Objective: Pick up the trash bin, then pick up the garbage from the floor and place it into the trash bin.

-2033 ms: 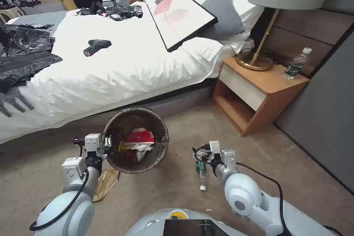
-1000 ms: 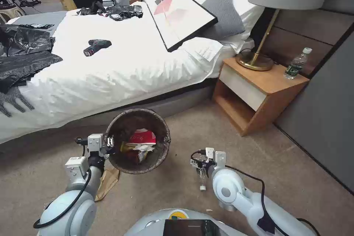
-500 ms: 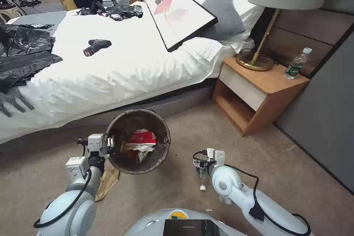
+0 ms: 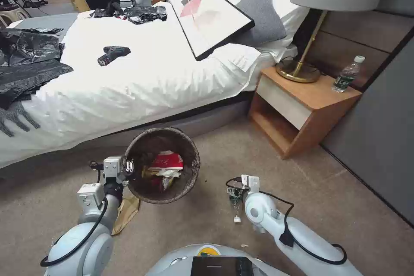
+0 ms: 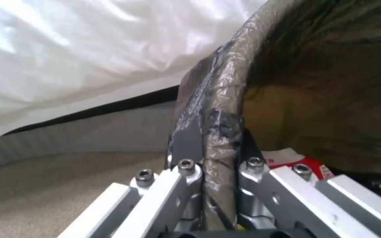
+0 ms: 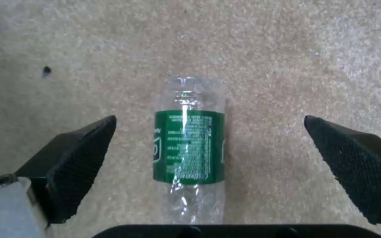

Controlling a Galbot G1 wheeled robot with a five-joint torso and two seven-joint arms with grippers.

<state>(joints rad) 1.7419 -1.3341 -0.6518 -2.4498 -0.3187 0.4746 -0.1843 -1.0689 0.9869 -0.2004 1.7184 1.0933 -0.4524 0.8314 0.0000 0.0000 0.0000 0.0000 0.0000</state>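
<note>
The trash bin (image 4: 163,165) is round, lined with a dark brown bag folded over its rim, and is held up off the carpet beside the bed, its mouth tilted toward the camera. Inside lie a red-and-white wrapper (image 4: 167,160), crumpled white tissue (image 4: 167,173) and a yellow scrap. A small clear bottle with a green label (image 6: 190,149) lies on its side on the carpet, well right of the bin. A crumpled brown paper bag (image 4: 125,213) lies flat on the floor, partly under the bin's left edge.

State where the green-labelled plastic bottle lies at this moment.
The green-labelled bottle lies on the carpet, right of the trash bin, directly under the open right tool.
</note>
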